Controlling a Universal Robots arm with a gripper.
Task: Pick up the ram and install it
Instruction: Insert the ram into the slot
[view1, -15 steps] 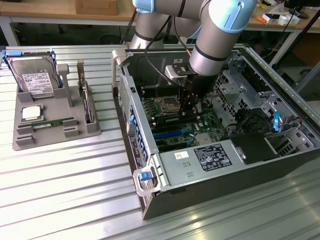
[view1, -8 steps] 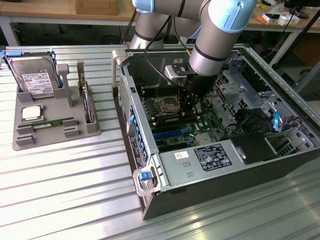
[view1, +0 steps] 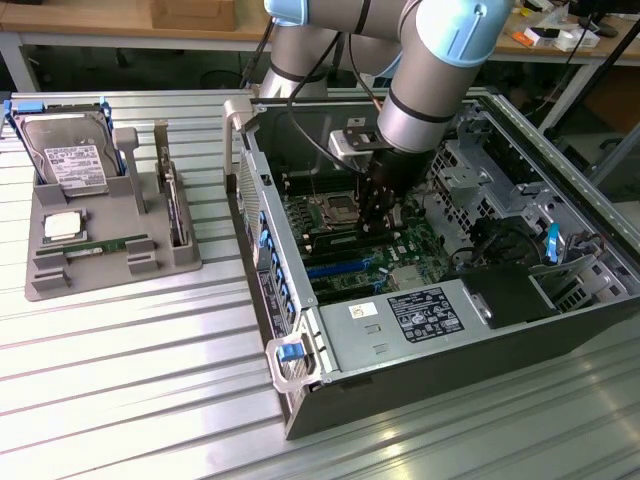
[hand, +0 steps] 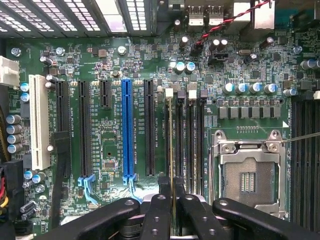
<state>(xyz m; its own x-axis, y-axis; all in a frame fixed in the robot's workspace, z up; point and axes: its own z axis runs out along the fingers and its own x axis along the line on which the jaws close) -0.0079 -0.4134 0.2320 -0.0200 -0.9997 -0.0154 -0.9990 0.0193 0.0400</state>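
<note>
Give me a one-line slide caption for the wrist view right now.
Hand shut on the ram, holding it edge-on over a memory slot beside the empty processor socket on the motherboard.

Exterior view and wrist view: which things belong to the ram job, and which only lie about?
Job: gripper, the ram it grips edge-on, memory slots, computer case.
Lying about: hard drive, processor chip, green stick, grey tray.

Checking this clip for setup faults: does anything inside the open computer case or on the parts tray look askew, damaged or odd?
Nothing stands out. The claw is shut on the ram, held edge-on and in line with the memory slots beside the empty processor socket. On the grey tray, the hard drive and processor chip sit squarely.
</note>
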